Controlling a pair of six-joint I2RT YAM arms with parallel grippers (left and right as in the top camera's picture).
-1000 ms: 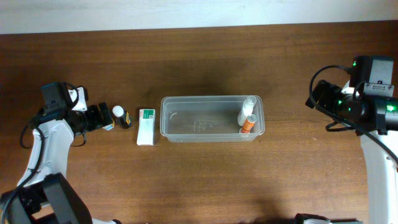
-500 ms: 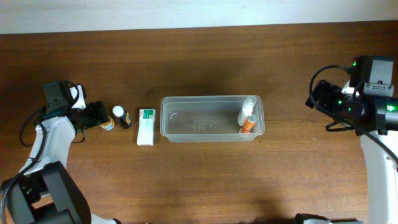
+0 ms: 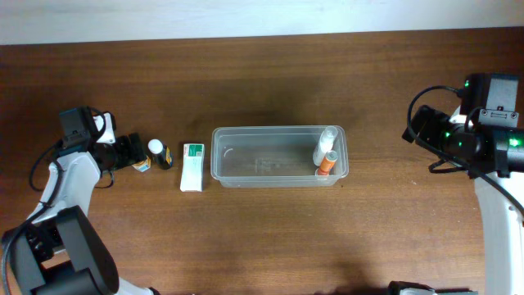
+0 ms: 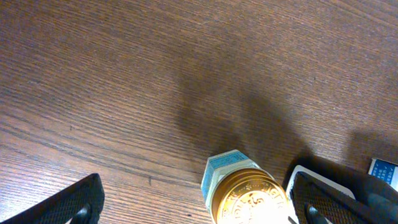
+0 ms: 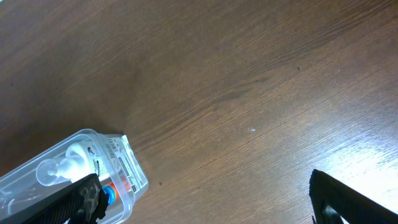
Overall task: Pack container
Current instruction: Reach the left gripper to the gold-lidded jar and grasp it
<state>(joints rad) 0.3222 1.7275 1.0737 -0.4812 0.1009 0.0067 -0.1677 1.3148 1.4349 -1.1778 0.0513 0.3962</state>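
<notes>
Dark brown wood grain is running across the bench [image 3: 270,238], where nothing but the left arm is showing any change from a second ago. That arm has been shifting slightly at the far left edge. Its tool [image 4: 196,202] is now sitting a touch closer to the small items beside it. The tool is gaping wide and gripping nothing, its fingers [image 4: 74,202] spread to either side of a gold-lidded jar [image 4: 249,198]. The right tool [image 5: 214,202] is hanging where it was, well apart from everything at the right edge. It is also spread wide and holding nothing.

The container [image 3: 270,157] is resting at the centre of the bench, unmoved. It is carrying a white bottle [image 3: 325,144] and an orange bottle [image 3: 327,163] together at its right end. The white-and-green box [image 3: 191,166] is lying just beside the container's left wall, as before. A dark bottle with a white cap [image 3: 160,153] is standing just left of the box. The jar is sitting immediately left of that bottle, nearer one finger than the other.

The box is bearing a green panel whose print is too small to read. The jar is wearing a blue label and an embossed lid, both illegible. Printed labels inside the container are showing in the right wrist view but cannot be made out.
</notes>
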